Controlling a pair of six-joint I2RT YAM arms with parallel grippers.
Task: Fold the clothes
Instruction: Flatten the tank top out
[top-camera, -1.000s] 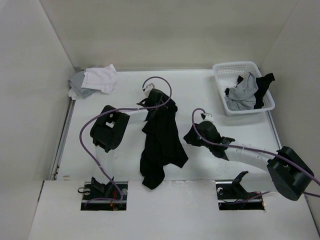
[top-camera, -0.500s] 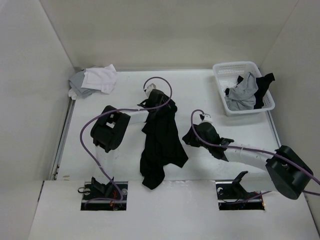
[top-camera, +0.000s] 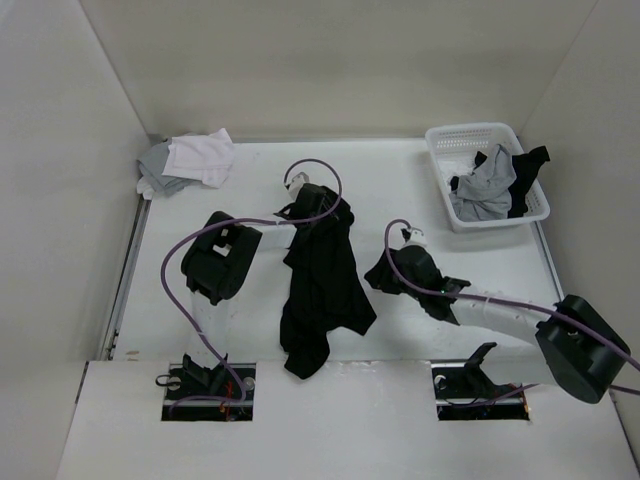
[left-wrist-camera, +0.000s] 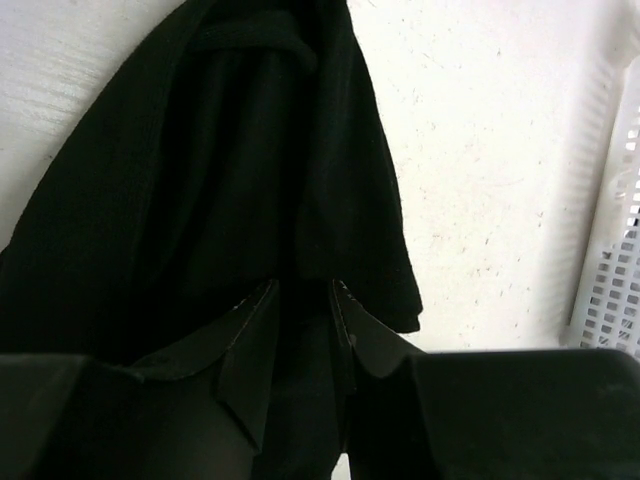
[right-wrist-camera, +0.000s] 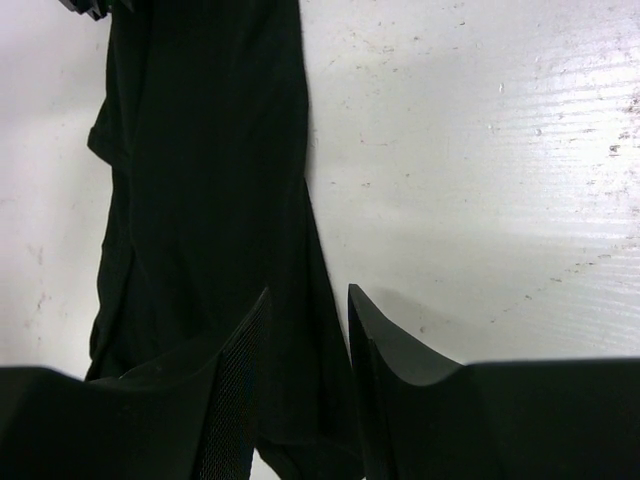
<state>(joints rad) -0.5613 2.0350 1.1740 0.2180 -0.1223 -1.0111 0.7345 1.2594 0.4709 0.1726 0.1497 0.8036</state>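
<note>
Item: black top (top-camera: 322, 290), mid-table, stretched long, not yet folded. My left gripper (left-wrist-camera: 304, 286) is parted at its far end. My right gripper (right-wrist-camera: 308, 295) straddles its side edge; I cannot tell if it grips. Pending: basket tops (top-camera: 485, 185) in the basket (top-camera: 440, 140). Corner pile (top-camera: 190, 160): probably done.

Left gripper (left-wrist-camera: 305, 286) parted, right gripper (right-wrist-camera: 309, 291) parted
</note>
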